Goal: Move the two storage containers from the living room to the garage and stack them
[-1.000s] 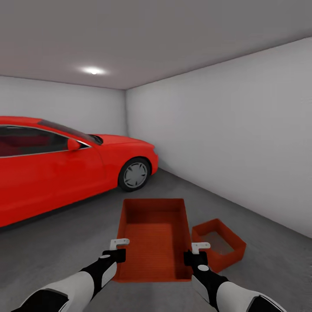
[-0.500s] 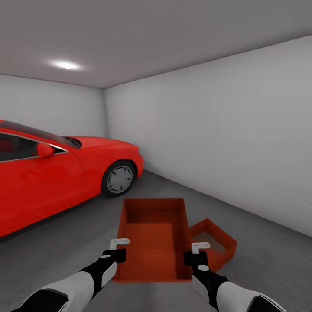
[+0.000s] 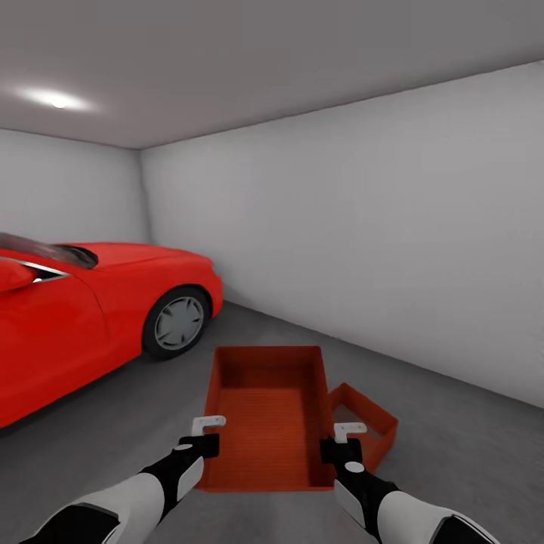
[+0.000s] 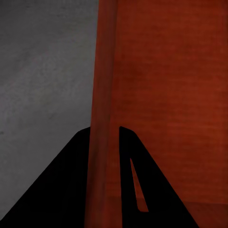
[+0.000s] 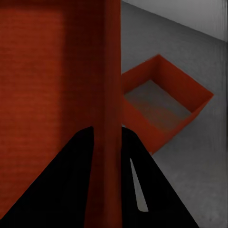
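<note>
Above garage floor (image 3: 468,453): left gripper (image 3: 208,425), right gripper (image 3: 349,431) each clamped on carried container (image 3: 268,419) wall; view panned right, floor container (image 3: 370,431) now partly hidden; stacking imminent.

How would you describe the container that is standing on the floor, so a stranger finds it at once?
Find the long white wall on the right of the garage. Before it, on the grey floor, stands an orange-red open container. Unlike the identical held container beside it, no gripper touches it.

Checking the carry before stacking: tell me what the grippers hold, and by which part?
One bin, carried between both: the left gripper clamps its left wall, the right gripper its right wall, near the close end.
</note>
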{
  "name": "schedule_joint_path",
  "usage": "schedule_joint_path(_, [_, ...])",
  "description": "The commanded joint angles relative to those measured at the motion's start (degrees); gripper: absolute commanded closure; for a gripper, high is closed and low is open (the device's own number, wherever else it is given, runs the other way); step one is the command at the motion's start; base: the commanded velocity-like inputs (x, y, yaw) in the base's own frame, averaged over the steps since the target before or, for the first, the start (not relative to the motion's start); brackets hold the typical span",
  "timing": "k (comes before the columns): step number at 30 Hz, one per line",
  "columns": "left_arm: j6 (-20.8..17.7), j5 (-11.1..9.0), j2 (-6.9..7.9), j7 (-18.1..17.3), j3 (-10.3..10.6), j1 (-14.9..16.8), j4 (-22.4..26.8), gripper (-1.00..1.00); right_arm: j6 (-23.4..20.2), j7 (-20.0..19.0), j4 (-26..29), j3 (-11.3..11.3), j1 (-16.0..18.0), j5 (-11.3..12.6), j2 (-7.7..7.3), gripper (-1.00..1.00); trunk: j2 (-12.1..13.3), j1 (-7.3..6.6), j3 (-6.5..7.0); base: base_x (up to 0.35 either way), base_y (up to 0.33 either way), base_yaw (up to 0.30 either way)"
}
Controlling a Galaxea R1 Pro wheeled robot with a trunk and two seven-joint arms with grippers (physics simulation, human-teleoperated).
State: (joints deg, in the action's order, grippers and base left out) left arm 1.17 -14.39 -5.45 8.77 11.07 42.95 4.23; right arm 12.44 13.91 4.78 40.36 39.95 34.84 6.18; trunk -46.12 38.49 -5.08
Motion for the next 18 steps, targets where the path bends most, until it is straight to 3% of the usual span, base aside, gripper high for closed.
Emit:
schedule_joint_path(1, [1.5,0.2,0.73,4.7,-3.9,0.1,0.2,1.0,-0.1,-0.8,0.0,1.0,0.0,0.7,0.01,1.0,-0.1,0.04,-0.09,0.288,0.244,-0.283])
schedule_joint_path(18, [1.5,0.2,0.77,4.7,-3.9,0.1,0.2,1.0,-0.1,-0.8,0.0,1.0,0.0,0.7,0.02,1.0,-0.1,0.04,-0.09,0.288,0.244,-0.283])
